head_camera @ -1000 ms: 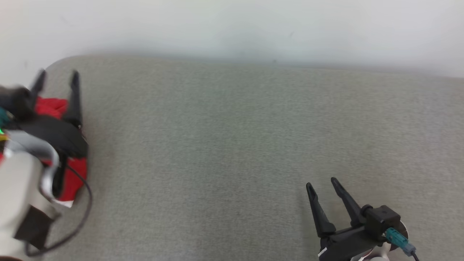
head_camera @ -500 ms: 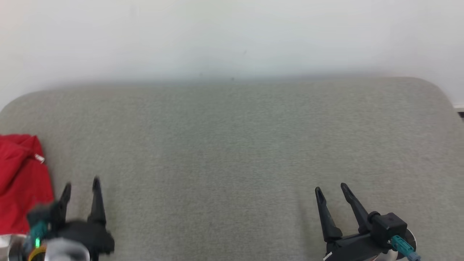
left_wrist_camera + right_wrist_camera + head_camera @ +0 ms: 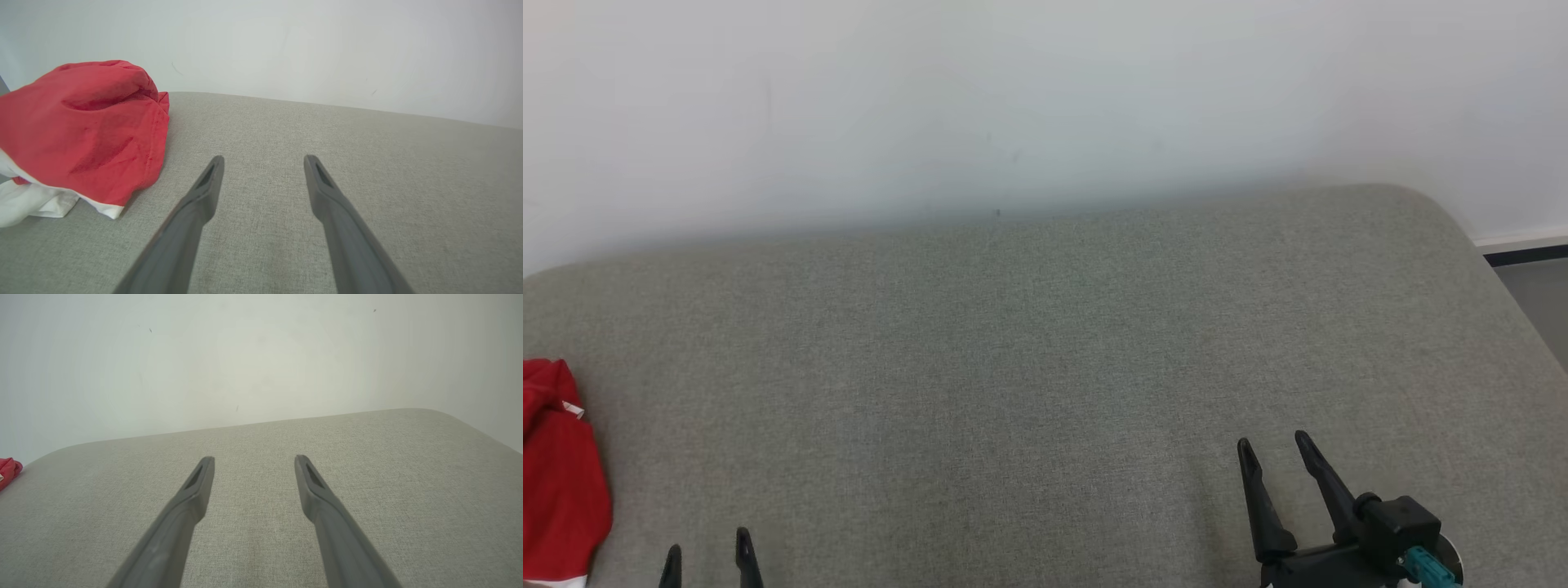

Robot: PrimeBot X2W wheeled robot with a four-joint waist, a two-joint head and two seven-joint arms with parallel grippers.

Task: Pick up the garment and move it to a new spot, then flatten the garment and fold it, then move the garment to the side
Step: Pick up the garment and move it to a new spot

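Overhead first, in the head view: the garment (image 3: pixel 560 482) lies at the far left of the cushion (image 3: pixel 1045 343) and is cut by the picture's edge, so I cannot tell how near it sits to the cushion's own rim. Its long axis runs near to far. The rounded red end with a small white tag (image 3: pixel 574 411) points toward the wall (image 3: pixel 1045 98), and a white hem (image 3: pixel 556 581) is at the near end. The left gripper (image 3: pixel 707 559) shows two tips just right of the garment, apart from it, spread and empty. The right gripper (image 3: pixel 1274 447) stands well away on the right, also spread, with nothing between its fingers.

Next, in the left wrist view, the garment is a humped bundle left of the open fingers and not touching them, with white cloth spilling from under the red on its near side. As I judge it, the risk is that the bundle is loose. A leftward sweep of this arm could snag it and undo the fold, or nudge it off the cushion.

Last, in the right wrist view, a red sliver of garment sits at the far left, well apart from the wide, empty fingers, so this arm looks unlikely to disturb it.
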